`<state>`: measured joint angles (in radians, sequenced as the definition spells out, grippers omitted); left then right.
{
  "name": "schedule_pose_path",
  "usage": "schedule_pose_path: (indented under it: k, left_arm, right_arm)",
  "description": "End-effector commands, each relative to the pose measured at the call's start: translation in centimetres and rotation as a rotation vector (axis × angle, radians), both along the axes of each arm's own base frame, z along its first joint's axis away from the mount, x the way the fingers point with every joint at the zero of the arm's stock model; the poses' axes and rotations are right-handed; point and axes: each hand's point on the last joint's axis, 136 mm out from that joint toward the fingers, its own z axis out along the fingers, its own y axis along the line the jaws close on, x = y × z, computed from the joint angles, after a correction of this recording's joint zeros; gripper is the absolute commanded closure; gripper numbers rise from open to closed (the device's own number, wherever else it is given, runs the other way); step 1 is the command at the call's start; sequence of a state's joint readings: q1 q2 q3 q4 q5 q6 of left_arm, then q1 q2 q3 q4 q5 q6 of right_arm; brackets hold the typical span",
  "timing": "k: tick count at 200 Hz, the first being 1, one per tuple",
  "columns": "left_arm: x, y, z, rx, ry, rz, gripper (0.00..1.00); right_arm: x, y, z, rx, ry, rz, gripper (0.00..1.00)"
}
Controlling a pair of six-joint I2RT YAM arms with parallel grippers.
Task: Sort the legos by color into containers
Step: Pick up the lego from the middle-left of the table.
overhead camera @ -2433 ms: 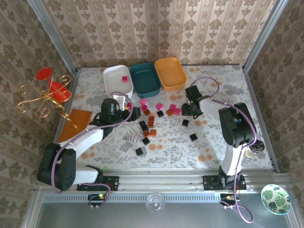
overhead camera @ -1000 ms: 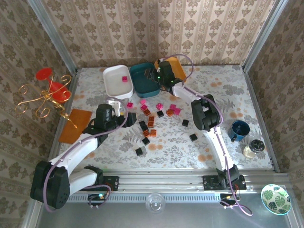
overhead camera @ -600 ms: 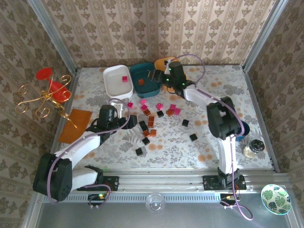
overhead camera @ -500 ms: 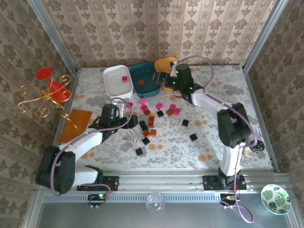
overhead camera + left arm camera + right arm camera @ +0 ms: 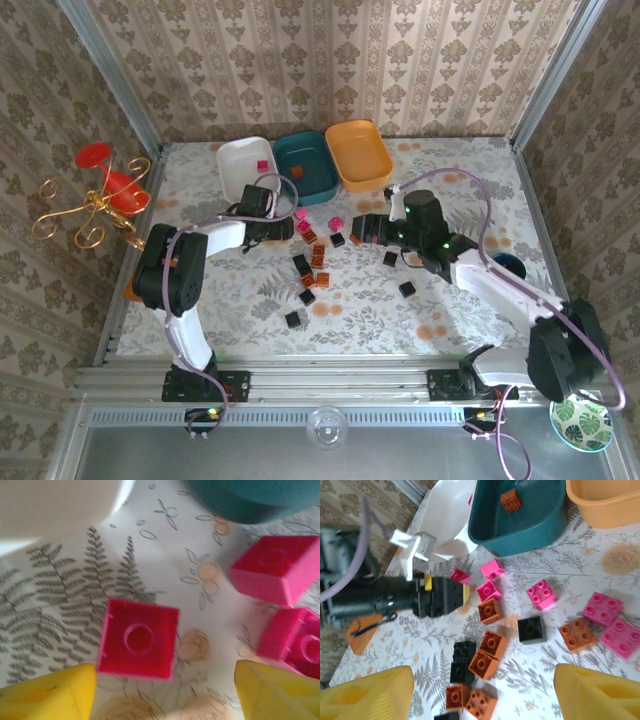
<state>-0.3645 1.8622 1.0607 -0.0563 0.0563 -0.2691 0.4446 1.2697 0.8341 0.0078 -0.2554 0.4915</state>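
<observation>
Magenta lego (image 5: 138, 638) lies on the surface (image 5: 165, 560), lower left of the left wrist view, between the spread fingers of our left gripper (image 5: 161, 692). Our right gripper (image 5: 480, 695) hangs with jaws apart over the scattered legos (image 5: 490, 645); one orange-red lego (image 5: 511, 500) sits in the teal tray (image 5: 540, 525), top centre.

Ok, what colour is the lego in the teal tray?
Orange-red: the lego sits in the dark teal tray, clearest in the right wrist view.

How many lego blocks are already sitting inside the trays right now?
2: a pink block in the white tray, and an orange-red block in the teal tray. The orange tray looks empty.
</observation>
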Motion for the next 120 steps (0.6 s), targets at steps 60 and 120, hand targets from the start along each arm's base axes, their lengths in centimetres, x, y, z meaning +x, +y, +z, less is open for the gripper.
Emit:
schedule_pose_path:
  k: [60,120]
  left_arm:
    - [2.4,1.7,-2.1,0.09,0.059,0.003,0.37]
    - [2.6,0.4,-0.7,0.026,-0.003,-0.042,0.61]
  right_arm:
    - [-1.3,-2.2,-2.1,-0.136,-0.03,-0.02,0.22]
    - [-0.9,-1.6,-3.3,-0.124,-0.027,-0.004,0.22]
